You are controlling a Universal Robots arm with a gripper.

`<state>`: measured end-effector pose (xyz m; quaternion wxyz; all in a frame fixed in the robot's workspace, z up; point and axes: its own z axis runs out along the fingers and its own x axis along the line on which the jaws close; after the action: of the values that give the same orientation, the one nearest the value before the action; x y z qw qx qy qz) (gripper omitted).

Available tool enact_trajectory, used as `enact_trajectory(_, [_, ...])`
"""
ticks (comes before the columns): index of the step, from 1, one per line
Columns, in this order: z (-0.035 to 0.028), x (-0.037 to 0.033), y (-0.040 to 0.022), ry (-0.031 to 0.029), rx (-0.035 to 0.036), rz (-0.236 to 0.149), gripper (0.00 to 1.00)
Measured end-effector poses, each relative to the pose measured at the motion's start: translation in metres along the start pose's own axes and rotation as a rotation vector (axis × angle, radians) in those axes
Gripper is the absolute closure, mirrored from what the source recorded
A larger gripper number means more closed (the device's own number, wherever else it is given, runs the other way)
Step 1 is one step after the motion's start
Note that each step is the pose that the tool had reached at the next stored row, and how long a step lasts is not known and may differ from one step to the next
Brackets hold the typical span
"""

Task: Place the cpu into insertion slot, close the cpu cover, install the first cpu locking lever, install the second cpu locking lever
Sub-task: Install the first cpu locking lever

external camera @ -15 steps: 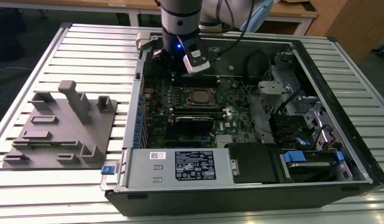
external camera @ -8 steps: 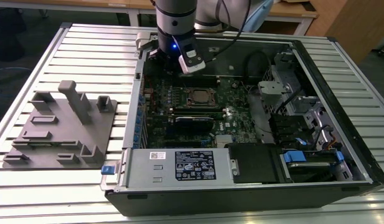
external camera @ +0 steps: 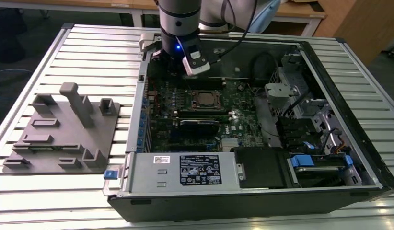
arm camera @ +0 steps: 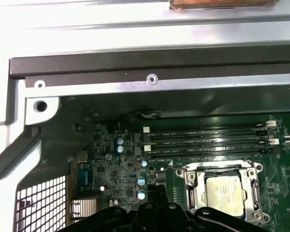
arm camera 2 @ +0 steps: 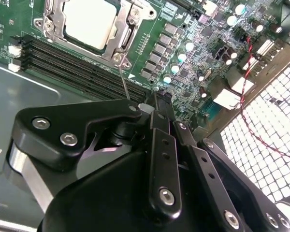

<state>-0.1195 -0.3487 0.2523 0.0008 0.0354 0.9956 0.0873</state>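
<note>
cpu (arm camera 2: 89, 21) seated flat in the insertion slot (arm camera: 185, 170) on the green circuit board (external camera: 184, 112). its dull silver top shows through the cut-out of the cpu cover (arm camera: 199, 191), which lies down over it. in the second wrist view, 1 thin wire lever (arm camera 2: 124, 82) slants from a corner of the socket toward the gripper (arm camera 2: 157, 99); i cannot tell whether the 2 touch. i read the gripper's 2 fingers as pressed together with nothing between them. in the exterior view the gripper (external camera: 179, 71) hangs over the board near the socket, apart from it, inside the open computer case (external camera: 248, 196). dark memory slots (arm camera: 208, 140) run beside the socket. a grey fixture (external camera: 63, 129) sits on the slatted table (external camera: 101, 48) at the exterior view's left.
</note>
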Motion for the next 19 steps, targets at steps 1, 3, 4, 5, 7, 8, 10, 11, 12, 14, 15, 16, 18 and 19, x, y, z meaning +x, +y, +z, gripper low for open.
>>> enact_trajectory(1, [-0.0001,0.0,0.0,0.0009,-0.0124,0.0,0.89])
enact_trajectory(3, [0.0,0.0,-0.0001,0.002,-0.0283,0.0,0.89])
enact_trajectory(4, [0.0,0.0001,-0.0002,0.002,-0.0292,0.0,0.89])
enact_trajectory(5, [0.0001,0.0002,-0.0003,0.0019,-0.0297,0.0,0.89])
enact_trajectory(7, [0.0002,0.001,-0.0007,0.0023,-0.0306,0.0,0.89])
enact_trajectory(8, [0.0003,0.0016,-0.0009,0.0024,-0.0316,0.0,0.89])
enact_trajectory(10, [0.0005,0.0026,-0.0012,0.0029,-0.0393,0.0,0.89])
enact_trajectory(11, [0.0005,0.0029,-0.0013,0.0035,-0.0475,0.0,0.89])
enact_trajectory(12, [0.0005,0.0031,-0.0015,0.0039,-0.055,0.001,0.89])
enact_trajectory(14, [0.0005,0.0033,-0.0018,0.0046,-0.066,0.001,0.89])
enact_trajectory(15, [0.0005,0.0034,-0.0019,0.0049,-0.0684,0.001,0.89])
enact_trajectory(16, [0.0008,0.0034,-0.002,0.0048,-0.0699,0.001,0.89])
enact_trajectory(18, [0.0016,0.0033,-0.0023,0.0048,-0.0708,0.001,0.89])
enact_trajectory(19, [0.002,0.0034,-0.0024,0.005,-0.0706,0.001,0.89])
